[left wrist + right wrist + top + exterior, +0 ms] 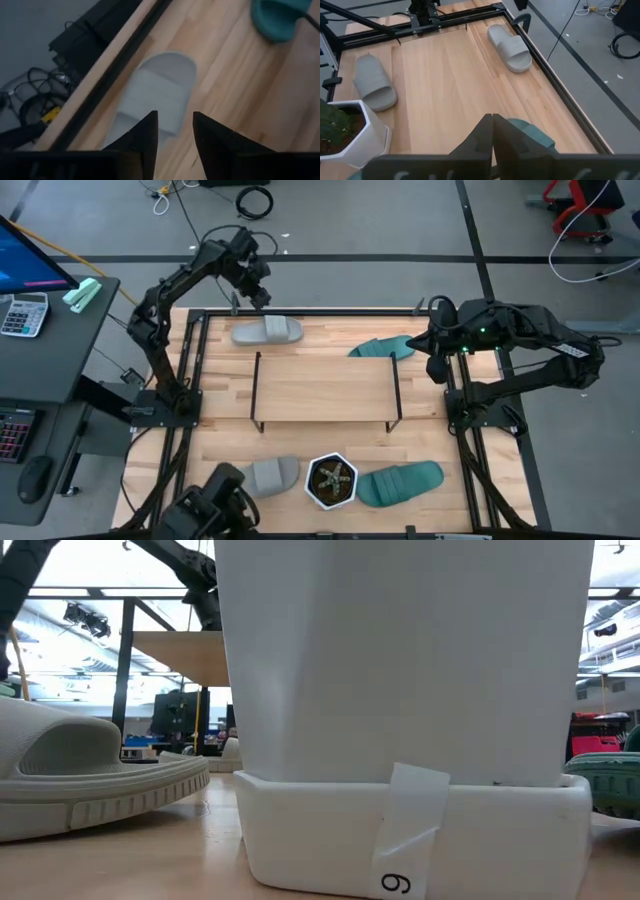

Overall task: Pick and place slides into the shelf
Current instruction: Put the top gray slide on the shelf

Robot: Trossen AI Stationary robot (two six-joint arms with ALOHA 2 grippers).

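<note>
Fingers (150, 137) of my left gripper (172, 137) spread above a grey slide (157, 92); right gripper (492, 135) pressed together, hiding part of a teal slide (532, 132). Planter (400, 700) blocks my low view.

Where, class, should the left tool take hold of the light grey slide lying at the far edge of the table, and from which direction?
Grip the far grey slide across its wide strap, coming straight down from above. It lies flat, sole down, so the raised strap is the highest part the fingers can straddle. The left tool hangs open just above it. The table's black frame rail runs close alongside, so keep clear of that side.
</note>
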